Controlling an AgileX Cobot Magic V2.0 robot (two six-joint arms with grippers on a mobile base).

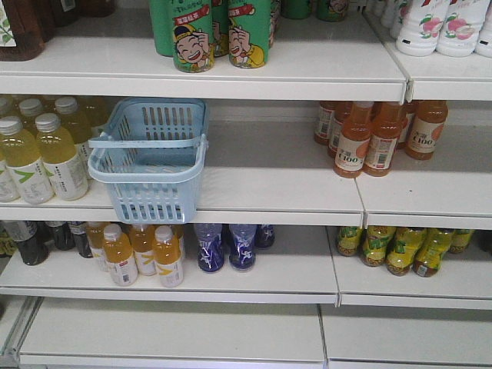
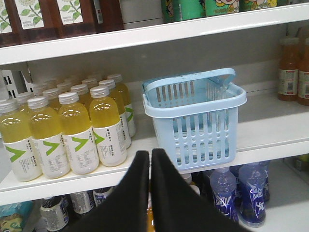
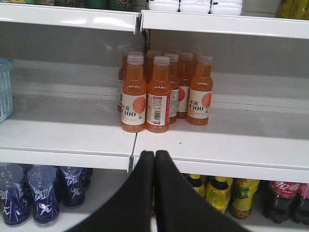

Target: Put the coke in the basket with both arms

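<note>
the basket (image 1: 154, 201) stands empty on the middle shelf (image 1: 277, 177); the coke shows in the right wrist view. the left end effector (image 2: 150, 155) and right end effector (image 3: 154, 155) are pressed together, holding nothing — each should spread wide before closing on the coke.

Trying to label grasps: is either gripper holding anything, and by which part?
Nothing is held. The left gripper and the right gripper are both shut, fingers together, with nothing between them.
</note>
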